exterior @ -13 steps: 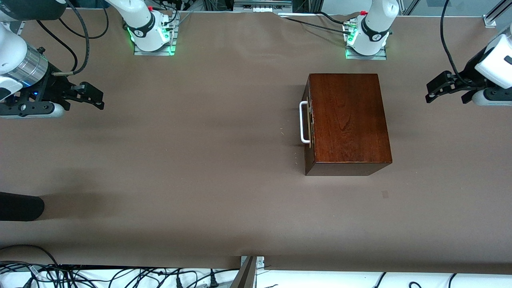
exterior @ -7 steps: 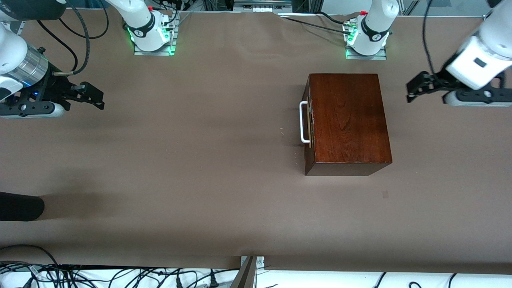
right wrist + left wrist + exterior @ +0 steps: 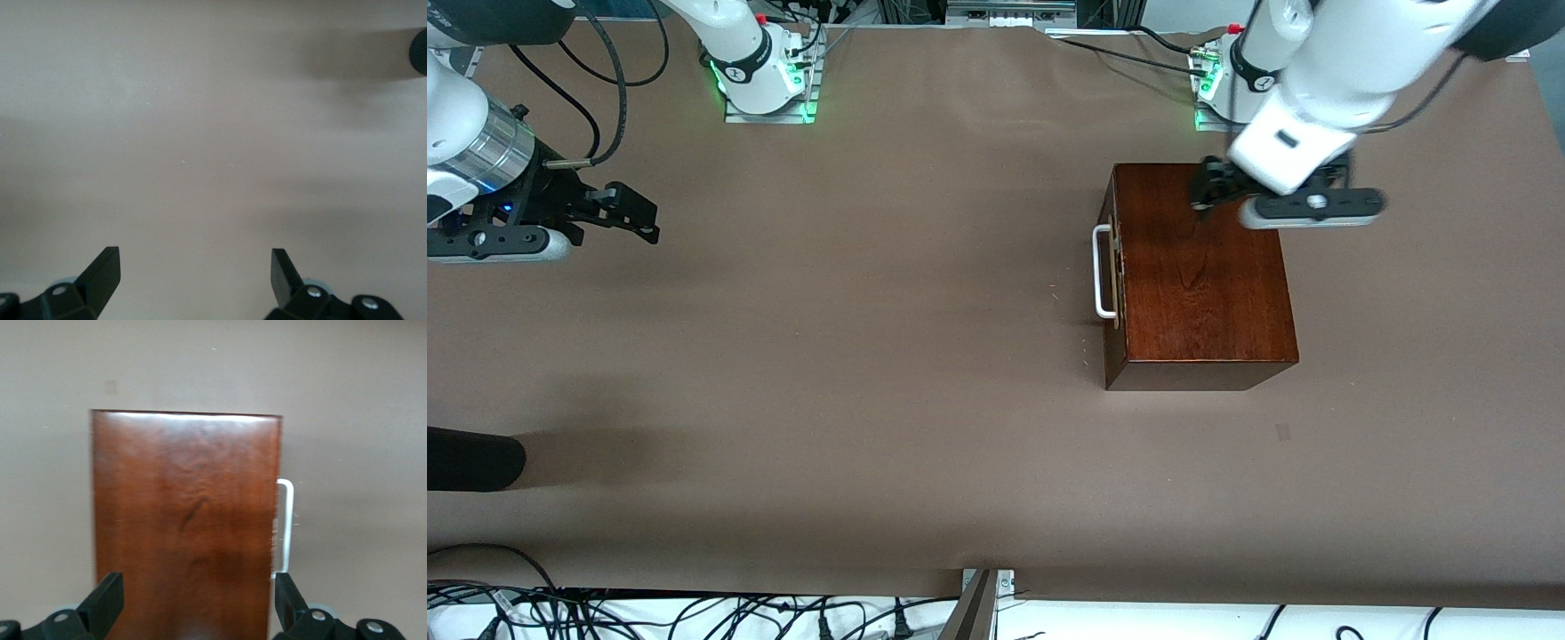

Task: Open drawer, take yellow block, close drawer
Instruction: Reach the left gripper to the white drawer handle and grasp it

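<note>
Item: wooden box (image 3: 1199, 271), glossy reddish-brown, standing on the counter (image 3: 871, 356) toward the left arm's end. Its drawer (image 3: 1112, 293) was fully shut, the white bar handle (image 3: 1103, 271) on the face turned toward the right arm's end.

Item: yellow block. Not visible in any view; I judged it to be inside the closed drawer.

Item: left claw (image 3: 1208, 191). Hung over the top of the box, fingers (image 3: 103, 600) spread wide, holding nothing.

Item: right claw (image 3: 627, 213). Waited over bare counter at the right arm's end, fingers apart, empty.

Step in hand, as I judged it: reaching for the handle. To do it well I meant to carry the left claw past the box's edge, lower it, straddle the bar across its thin section, close squarely, then pull straight along the drawer's travel so the box would not skid.
</note>
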You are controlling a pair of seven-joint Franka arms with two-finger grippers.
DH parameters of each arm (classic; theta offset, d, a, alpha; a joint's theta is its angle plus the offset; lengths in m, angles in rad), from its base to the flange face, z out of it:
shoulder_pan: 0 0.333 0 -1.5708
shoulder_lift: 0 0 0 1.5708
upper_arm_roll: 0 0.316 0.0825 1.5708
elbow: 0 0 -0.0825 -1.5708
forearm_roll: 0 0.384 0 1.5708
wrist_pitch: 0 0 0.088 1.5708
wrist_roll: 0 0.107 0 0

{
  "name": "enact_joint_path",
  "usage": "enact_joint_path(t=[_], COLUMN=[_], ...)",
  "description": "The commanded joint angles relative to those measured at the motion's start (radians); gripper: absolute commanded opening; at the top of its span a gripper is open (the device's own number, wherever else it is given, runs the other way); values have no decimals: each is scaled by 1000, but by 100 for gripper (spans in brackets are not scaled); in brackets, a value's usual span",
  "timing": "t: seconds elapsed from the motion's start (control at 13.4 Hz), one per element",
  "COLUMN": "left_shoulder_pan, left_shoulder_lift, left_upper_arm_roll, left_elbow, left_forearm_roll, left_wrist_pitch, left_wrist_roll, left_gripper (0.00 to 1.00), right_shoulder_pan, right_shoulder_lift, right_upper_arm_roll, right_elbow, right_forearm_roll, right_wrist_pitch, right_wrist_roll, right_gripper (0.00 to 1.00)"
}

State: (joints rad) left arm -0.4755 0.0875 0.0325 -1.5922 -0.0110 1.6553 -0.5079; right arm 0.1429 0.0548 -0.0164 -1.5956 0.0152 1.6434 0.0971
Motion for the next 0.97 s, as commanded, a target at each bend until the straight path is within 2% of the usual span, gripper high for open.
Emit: enact_joint_path(t=[0.0,0.3,0.6,0.9], left_shoulder_pan=[-92,-175,-221,-241], left_shoulder_lift=[108,247,359,397], left_upper_arm_roll=[6,-34,-37,-37], left_elbow=[31,24,23,-8], left_forearm_roll=[25,126,128,169], left_wrist_pitch=[61,182,299,342], left_wrist_roll=[-105,-246,-339,-346], left_gripper=[100,100,100,100], right_shoulder_pan=[-3,-3,-3,-3], right_shoulder_lift=[-12,-12,-12,-10], right_upper_arm_roll=[6,6,6,6], right_elbow=[-12,-12,-12,-12], right_forearm_roll=[-12,-12,-12,-12], right_wrist_pitch=[9,9,7,7], right_wrist_roll=[4,4,6,4], right_gripper=[100,100,100,100])
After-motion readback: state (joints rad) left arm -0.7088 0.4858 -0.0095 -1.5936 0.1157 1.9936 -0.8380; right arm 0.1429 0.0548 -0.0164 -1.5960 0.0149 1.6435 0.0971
